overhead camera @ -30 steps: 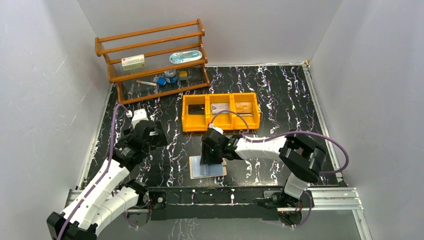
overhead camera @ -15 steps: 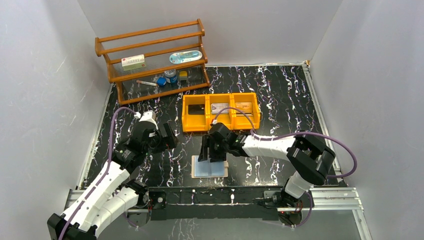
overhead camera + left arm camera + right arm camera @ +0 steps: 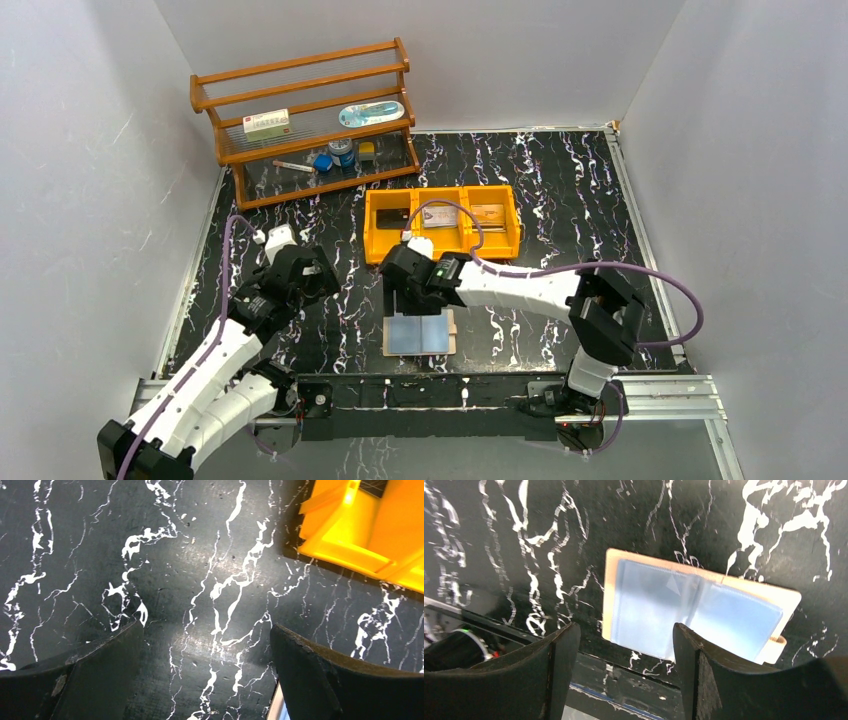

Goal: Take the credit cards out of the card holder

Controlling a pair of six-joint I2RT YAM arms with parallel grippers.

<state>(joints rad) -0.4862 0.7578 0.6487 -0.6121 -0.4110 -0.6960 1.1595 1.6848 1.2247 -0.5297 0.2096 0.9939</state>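
The card holder lies open and flat near the table's front edge, tan rim around two pale blue pockets. No card shows in its pockets. Credit cards lie in the yellow bin: a dark one on the left, a silvery one in the middle, a tan one on the right. My right gripper hangs open and empty just above the holder's far left edge. My left gripper is open over bare table, left of the holder.
A wooden rack with small boxes and jars stands at the back left. The yellow bin's corner shows at the upper right of the left wrist view. The metal front rail runs just below the holder.
My right gripper has opened wider and risen above the holder, which now lies squarer. The left gripper swung toward the centre, then back.
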